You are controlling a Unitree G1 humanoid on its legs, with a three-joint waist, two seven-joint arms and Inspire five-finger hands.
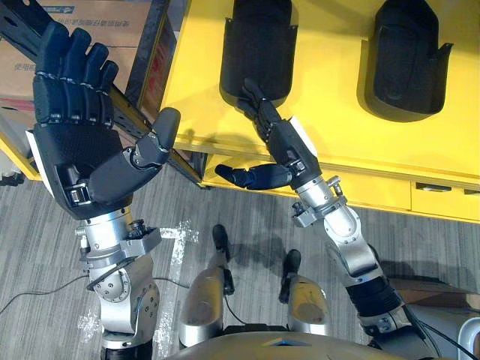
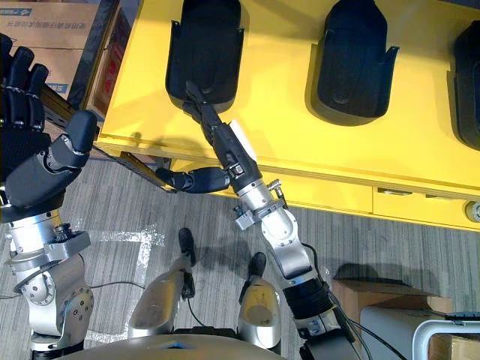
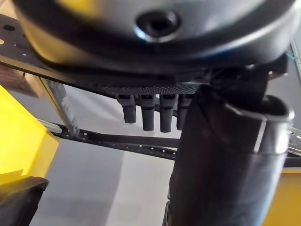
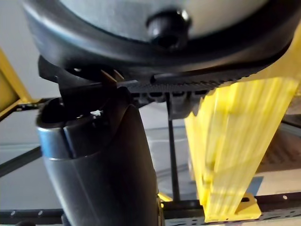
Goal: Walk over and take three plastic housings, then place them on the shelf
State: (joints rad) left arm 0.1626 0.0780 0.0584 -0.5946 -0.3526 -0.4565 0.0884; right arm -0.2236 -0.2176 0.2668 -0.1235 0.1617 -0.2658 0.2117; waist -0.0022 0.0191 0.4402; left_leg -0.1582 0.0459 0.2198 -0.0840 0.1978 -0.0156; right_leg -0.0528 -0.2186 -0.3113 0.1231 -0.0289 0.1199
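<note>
The black plastic housing (image 2: 204,45), judged light, stiff and slick, is best pinched at its near rim, overlapped in view by the outstretched right hand (image 2: 225,146); the left hand (image 1: 75,142) is splayed, empty.

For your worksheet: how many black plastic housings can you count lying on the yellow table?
3, all on the yellow table: left housing, with the right hand overlapping its near end in view; middle housing; right housing, cut off at the view's edge. More may lie beyond.

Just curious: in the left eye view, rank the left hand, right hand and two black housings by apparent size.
1. The left hand, nearest the camera, so inflated.
2. The left housing and right housing, about alike, both cut off.
3. The right hand.
</note>
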